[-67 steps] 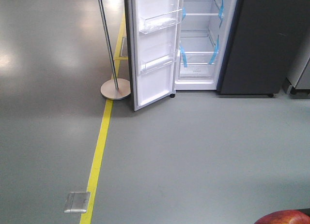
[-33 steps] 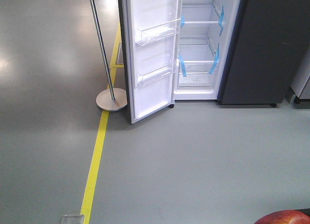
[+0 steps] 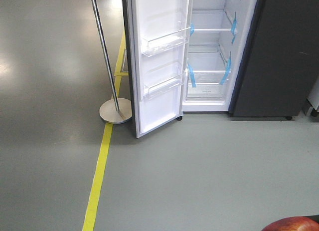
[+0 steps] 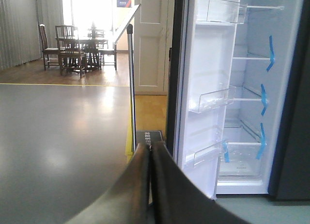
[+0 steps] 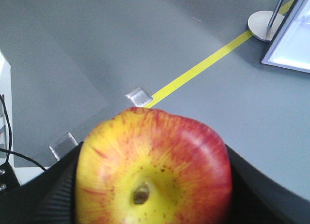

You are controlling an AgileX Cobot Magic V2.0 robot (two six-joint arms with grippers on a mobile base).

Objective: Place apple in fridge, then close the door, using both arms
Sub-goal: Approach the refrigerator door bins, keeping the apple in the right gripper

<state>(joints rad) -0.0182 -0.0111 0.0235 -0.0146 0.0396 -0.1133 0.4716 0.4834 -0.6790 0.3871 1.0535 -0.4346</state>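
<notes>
Right gripper (image 5: 154,197): jaws spread wide, clamped on the apple (image 5: 160,151), whose stem dimple faces the right wrist camera. In the front view only the apple's red top is seen, at the lower right edge of the frame. Left gripper (image 4: 150,158): fingers pressed together, nothing held.

The fridge (image 3: 209,94) is seen in the upper right of the front view. The door (image 3: 159,99) is swung out toward the camera, with its clear bins exposed. The apple is judged well apart from the shelves, so placement has not begun.

Risks noted:
- The apple is held only by the two pads, so a slip could be caused by a jolt of the base.
- The opening between the door and the dark right side is narrow. The bins or the shelf edges could be struck on entry.
- The silver pole (image 3: 104,51) stands just beside the door's outer face and could be fouled by the left arm at closing.

Against the earlier frames, the fridge is seen larger and lower in the frame. The metal floor plate at the lower left of the front view is gone. An approach of the base is inferred.
</notes>
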